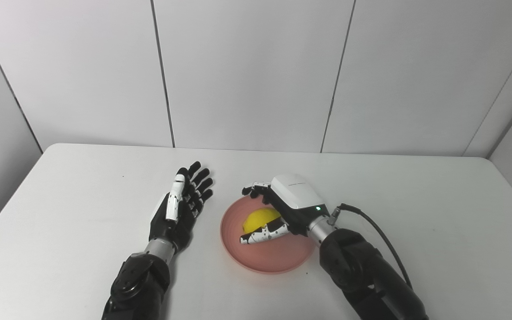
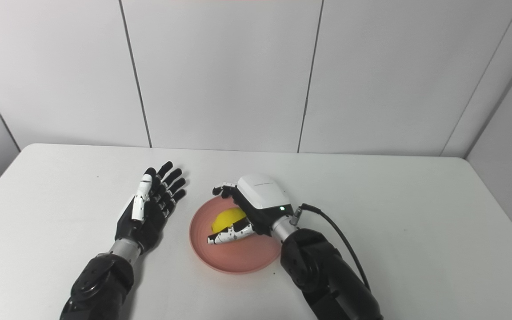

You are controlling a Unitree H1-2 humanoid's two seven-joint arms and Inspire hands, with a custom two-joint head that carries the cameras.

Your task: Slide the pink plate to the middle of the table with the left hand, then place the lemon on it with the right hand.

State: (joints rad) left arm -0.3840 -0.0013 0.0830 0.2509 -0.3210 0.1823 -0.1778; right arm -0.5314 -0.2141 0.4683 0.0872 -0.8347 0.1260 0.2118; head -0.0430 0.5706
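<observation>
1. The lemon (image 1: 260, 219) sits in the pink plate (image 1: 269, 258), mid-surface (image 1: 416, 213).
2. The right hand (image 1: 282, 209) is over it, fingers (image 1: 256, 189) beyond and thumb before the lemon; whether they clamp it, I cannot tell.
3. The left hand (image 1: 180, 206) lies beside the plate, fingers spread, empty.

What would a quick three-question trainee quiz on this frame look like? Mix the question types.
1. True or false: the left hand is touching the pink plate.
2. Where is the lemon now? A) bare table beside the plate B) over the plate, inside the right hand C) in the left hand
3. In a few words: how are the left hand's fingers posed?

Key:
1. False; it lies on the table just left of the plate, with a gap between.
2. B
3. Spread open, holding nothing.
</observation>
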